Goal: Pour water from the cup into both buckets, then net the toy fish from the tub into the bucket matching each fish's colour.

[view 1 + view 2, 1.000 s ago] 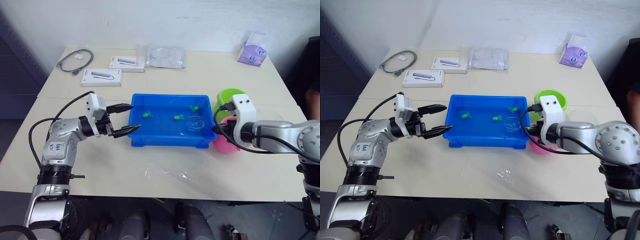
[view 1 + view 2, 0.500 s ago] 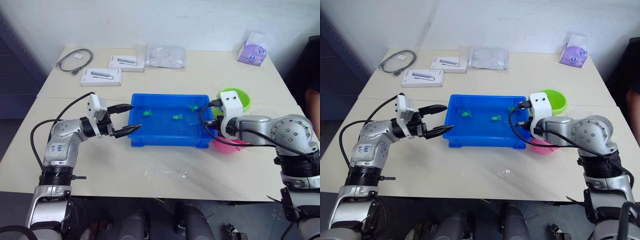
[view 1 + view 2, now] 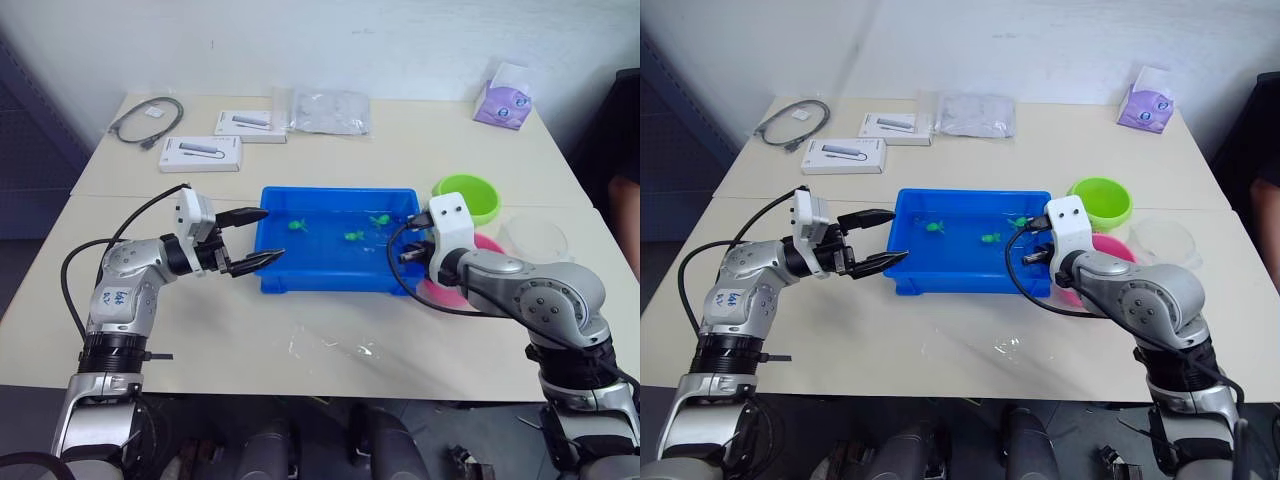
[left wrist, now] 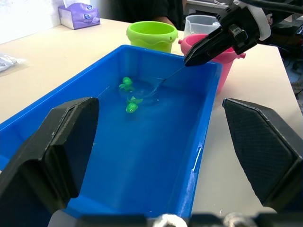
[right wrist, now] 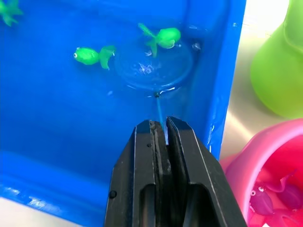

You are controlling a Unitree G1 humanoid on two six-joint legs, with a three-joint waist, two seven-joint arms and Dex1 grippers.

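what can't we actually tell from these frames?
- Water level in the green bucket: head views are too shallow to see inside.
- Pink bucket: cut off by the right wrist view's edge, so the fish count is unclear.
- Whether the net has the green fish in it or beside it.

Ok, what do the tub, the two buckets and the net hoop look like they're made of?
The tub: glossy blue moulded plastic, by the sheen on its rim. The green bucket and the pink bucket: smooth plastic of even colour, probably rigid. The net: a thin blue rim round fine, see-through mesh, likely plastic, held in the right end effector.
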